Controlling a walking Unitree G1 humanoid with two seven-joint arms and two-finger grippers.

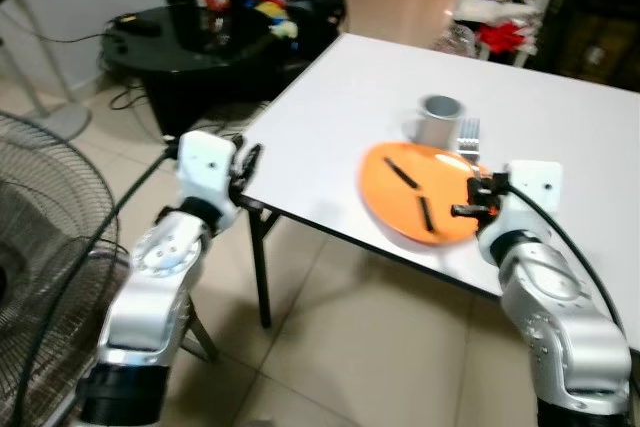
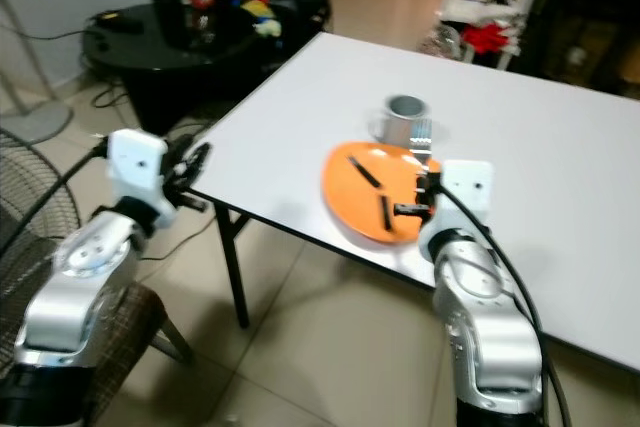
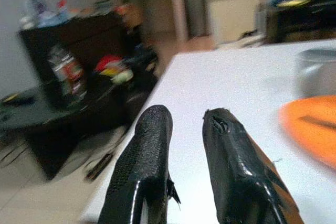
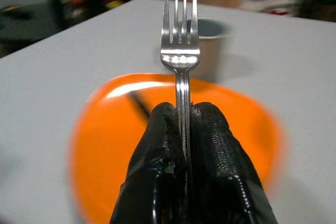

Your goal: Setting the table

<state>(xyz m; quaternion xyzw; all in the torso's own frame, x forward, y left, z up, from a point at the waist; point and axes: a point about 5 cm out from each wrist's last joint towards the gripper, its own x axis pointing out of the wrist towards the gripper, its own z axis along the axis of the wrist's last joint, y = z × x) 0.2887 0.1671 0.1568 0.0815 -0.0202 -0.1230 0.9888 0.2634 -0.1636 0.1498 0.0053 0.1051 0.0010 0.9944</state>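
Over the orange plate (image 1: 420,192), the right pincer (image 4: 181,116) grips a fork (image 4: 180,51).

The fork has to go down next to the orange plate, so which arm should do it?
The right arm. Its tool is already shut on the fork, right above the orange plate near the grey cup. The left tool is open at the table's near left corner.

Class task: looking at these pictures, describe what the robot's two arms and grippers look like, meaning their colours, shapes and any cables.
Both arms are silver with rounded, jointed segments, each ending in a boxy white wrist block. A black cable runs along each arm. The left gripper and right gripper each have two long black fingers with a glossy, finely textured surface.
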